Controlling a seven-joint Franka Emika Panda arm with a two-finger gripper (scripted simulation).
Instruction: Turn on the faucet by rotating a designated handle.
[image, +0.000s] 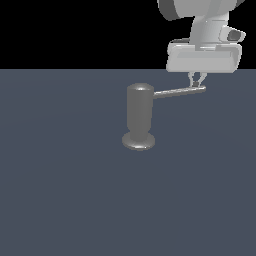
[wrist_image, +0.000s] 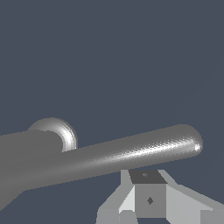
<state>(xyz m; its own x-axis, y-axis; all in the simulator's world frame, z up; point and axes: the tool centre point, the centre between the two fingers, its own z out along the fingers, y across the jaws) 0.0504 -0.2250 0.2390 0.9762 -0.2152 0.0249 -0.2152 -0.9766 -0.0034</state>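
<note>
A dark blue-grey tabletop (image: 65, 200) fills the foreground. On it the faucet (image: 139, 116), a glossy grey metal cylinder with round disc foot, stands upright. Its handle (image: 179, 91), a thin round-tipped rod, points toward the exterior view's right, almost level. Just above the rod's tip, the white gripper (image: 198, 82) hangs, jaws close together; I cannot tell whether they touch it. The wrist view shows both fingers below the rod in the picture.

You have one faucet (image: 139, 117) on the floor, carrying one handle (image: 179, 91). You have one arm in the exterior view, ending in one gripper (image: 197, 81) with two fingers (image: 191, 78). Count ends there.
</note>
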